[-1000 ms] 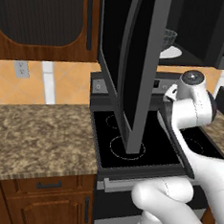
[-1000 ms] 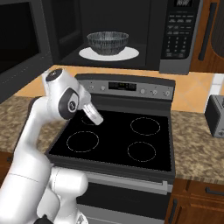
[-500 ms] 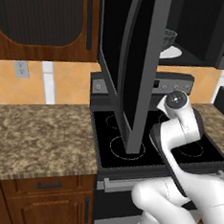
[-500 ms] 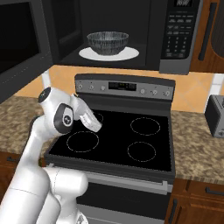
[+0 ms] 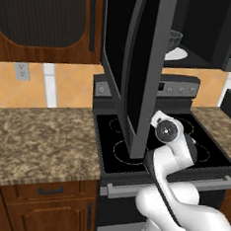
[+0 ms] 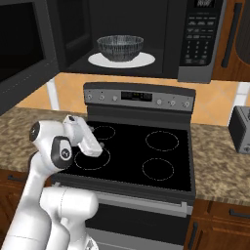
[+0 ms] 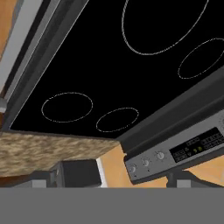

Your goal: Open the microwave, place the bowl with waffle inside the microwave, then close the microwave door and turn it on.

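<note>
Right base view showed my gripper (image 6: 100,146) fully open and holding nothing, low over the stove (image 6: 146,156). The bowl (image 6: 120,47) sat already inside the microwave (image 6: 146,34), above the stove. The microwave door (image 5: 141,75) stood open, up-left of my fingers, long edge vertical.

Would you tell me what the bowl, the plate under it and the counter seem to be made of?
Bowl: probably glass, grey with a patterned sheen. Turntable plate: flat matte white, perhaps glass or ceramic. Counter: mottled brown speckle, likely granite.
</note>
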### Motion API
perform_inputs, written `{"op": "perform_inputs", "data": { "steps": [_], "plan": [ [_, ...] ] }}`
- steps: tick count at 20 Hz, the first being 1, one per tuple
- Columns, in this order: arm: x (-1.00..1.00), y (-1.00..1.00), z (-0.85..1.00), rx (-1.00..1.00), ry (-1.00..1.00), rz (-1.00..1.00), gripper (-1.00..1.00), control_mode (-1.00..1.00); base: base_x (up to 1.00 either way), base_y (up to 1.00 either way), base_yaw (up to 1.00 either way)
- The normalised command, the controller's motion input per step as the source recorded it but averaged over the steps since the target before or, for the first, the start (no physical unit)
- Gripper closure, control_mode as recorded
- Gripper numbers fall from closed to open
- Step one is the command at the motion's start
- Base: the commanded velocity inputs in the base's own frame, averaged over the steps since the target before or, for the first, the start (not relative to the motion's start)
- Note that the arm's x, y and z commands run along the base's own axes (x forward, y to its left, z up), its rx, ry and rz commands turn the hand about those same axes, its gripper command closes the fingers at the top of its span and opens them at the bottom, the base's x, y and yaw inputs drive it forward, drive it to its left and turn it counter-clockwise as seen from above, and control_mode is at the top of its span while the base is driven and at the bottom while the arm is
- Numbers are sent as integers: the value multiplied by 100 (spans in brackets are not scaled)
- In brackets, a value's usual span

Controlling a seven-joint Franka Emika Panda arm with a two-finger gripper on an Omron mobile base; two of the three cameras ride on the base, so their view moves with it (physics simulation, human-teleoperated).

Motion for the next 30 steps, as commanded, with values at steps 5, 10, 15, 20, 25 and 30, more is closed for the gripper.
{"op": "perform_inputs", "data": {
  "steps": [5, 10, 15, 20, 25, 30],
  "plan": [
    [13, 46, -1, 6, -9, 0, -100, -100, 0, 0, 0],
    [8, 81, 0, 8, -2, 0, -100, -100, 0, 0, 0],
    [8, 93, 0, 11, 0, 0, -100, -100, 0, 0, 0],
    [0, 99, -5, 3, -6, 0, -100, -100, 0, 0, 0],
    [0, 91, -4, -8, -22, 0, -100, -100, 0, 0, 0],
    [0, 97, 10, -35, -41, 0, -100, -100, 0, 0, 0]
  ]
}}
